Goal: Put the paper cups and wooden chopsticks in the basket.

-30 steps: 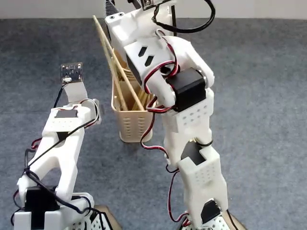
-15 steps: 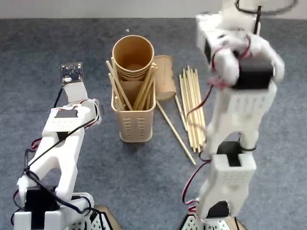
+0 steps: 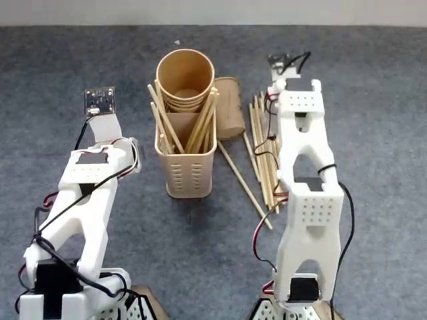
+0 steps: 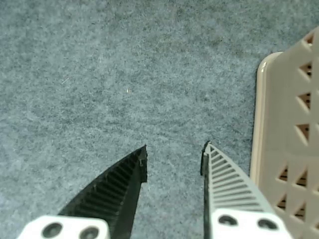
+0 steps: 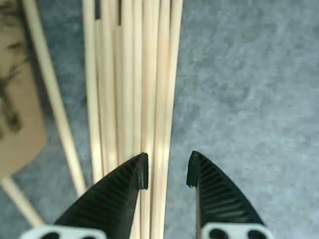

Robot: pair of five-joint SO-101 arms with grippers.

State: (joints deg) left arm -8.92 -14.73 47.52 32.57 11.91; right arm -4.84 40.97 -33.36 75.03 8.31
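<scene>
in the last second my right arm has swung off the top of the basket [image 3: 190, 175] and come down over the loose wooden chopsticks [image 3: 261, 143] on the carpet, so i judge one load is delivered and the next pickup is starting. the right gripper [image 5: 167, 172] hangs low above that bundle, fingers parted only narrowly and holding nothing, one finger over the outer sticks and the gap over the bundle's edge. the left gripper [image 4: 174, 159] hasn't moved: it sits just beside the basket wall, fingers moderately apart and empty. the basket already holds a stack of paper cups [image 3: 185, 79] with several sticks leaning around it. the bundle lies flat, its long axis running away from the arm bases toward the far side of the table, roughly in line with my right arm, so the fingers close across it. one stray chopstick [image 3: 244, 185] lies at a slant between bundle and basket, and one cup [image 3: 229, 117] lies on its side just to the right of the basket, by its back part.
</scene>
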